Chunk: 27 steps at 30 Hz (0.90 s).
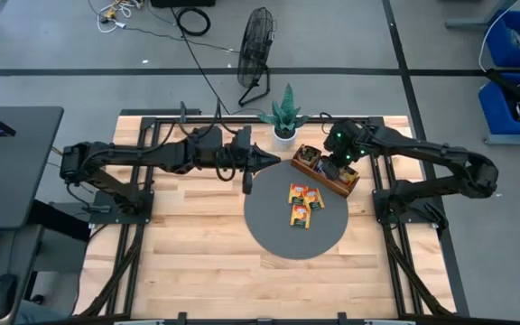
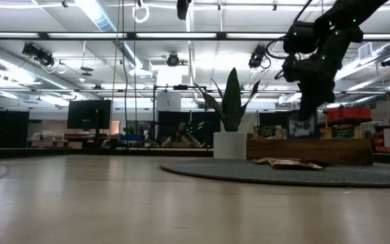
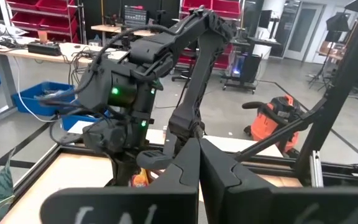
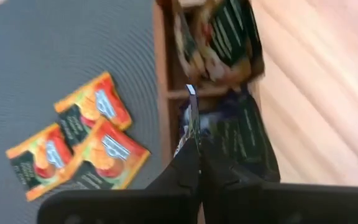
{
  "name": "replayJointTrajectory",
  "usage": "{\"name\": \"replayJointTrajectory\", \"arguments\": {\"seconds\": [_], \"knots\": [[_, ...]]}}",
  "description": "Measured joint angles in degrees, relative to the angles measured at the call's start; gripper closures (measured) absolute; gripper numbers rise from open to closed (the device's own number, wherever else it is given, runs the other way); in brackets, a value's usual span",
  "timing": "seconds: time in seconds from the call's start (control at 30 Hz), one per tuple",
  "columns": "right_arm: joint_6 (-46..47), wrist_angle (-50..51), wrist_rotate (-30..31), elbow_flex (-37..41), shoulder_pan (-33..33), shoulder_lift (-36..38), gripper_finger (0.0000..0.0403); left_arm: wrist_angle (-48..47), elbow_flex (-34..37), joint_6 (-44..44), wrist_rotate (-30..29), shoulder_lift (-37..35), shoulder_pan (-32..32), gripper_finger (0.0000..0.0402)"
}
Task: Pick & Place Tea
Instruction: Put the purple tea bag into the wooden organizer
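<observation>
**Right gripper pinching a sachet edge over the tray**

High view: your right gripper (image 1: 337,165) hangs above the wooden tray (image 1: 307,155); three orange tea sachets (image 1: 301,202) lie just beside it on the round mat (image 1: 278,235). The left gripper (image 1: 262,160) waits shut, well apart.

Right wrist view: fingers pinched on a thin pale sachet edge (image 4: 191,109), dark sachets (image 4: 244,134) directly below. Lift straight so neighbours aren't dragged out.

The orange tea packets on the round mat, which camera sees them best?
The right wrist view: three orange tea packets fill its lower left part, lying overlapped on the grey mat beside the wooden tray. The high view shows them small. The low view shows only a flat edge. The left wrist view misses them.
</observation>
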State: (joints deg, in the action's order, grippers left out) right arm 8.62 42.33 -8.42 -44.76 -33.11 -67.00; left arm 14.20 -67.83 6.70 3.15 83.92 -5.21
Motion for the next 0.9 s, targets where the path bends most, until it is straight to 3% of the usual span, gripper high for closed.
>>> {"name": "replayJointTrajectory", "arguments": {"seconds": [0.43, 0.9], "knots": [[3.95, -5.96, 3.49, 4.88, -0.44, 0.0, 0.0403, 0.04, 0.0, -0.09, -1.12, 0.0, -0.09, 0.0399], [-0.73, -6.35, 4.0, 4.9, 1.12, 0.0, 0.0403, 0.06, 0.0, -0.52, -2.13, 0.0, -0.24, 0.0399]]}}
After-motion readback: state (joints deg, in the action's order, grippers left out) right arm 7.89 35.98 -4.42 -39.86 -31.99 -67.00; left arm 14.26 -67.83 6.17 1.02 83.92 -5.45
